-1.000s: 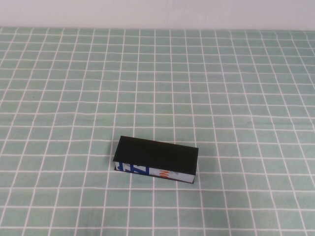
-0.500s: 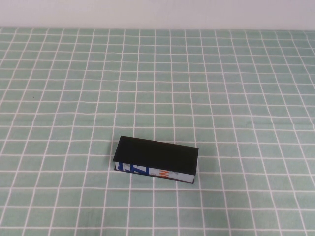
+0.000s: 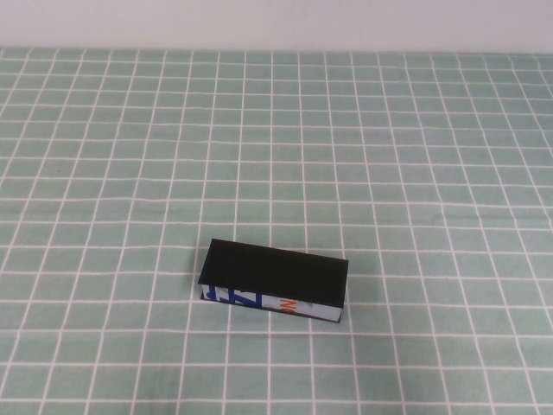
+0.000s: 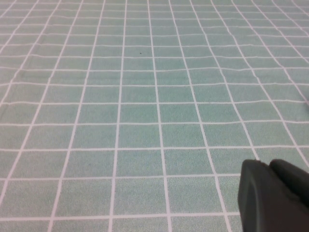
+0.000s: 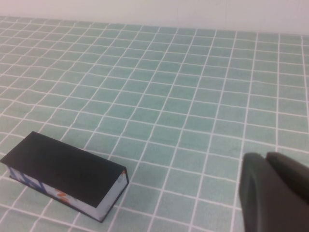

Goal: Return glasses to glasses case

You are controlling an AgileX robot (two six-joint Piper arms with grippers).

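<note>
A bare test bench: green checked cloth (image 3: 406, 173) over the table, plain white wall (image 3: 276, 22) at 12 o'clock.

From my raised camera I get neither arm at all; both sit outside the picture. The glasses case (image 3: 274, 281) lies with its flap down, so I cannot see inside it (whether the glasses are in there is beyond me). Its printed front edge is foreshortened and the blue and orange lettering is too small for me to read. The left gripper (image 4: 276, 195) shows only as a dark lump cut off by the corner of its wrist picture. The right gripper (image 5: 276, 192) is clipped the same way, its fingertips pressed together.
</note>
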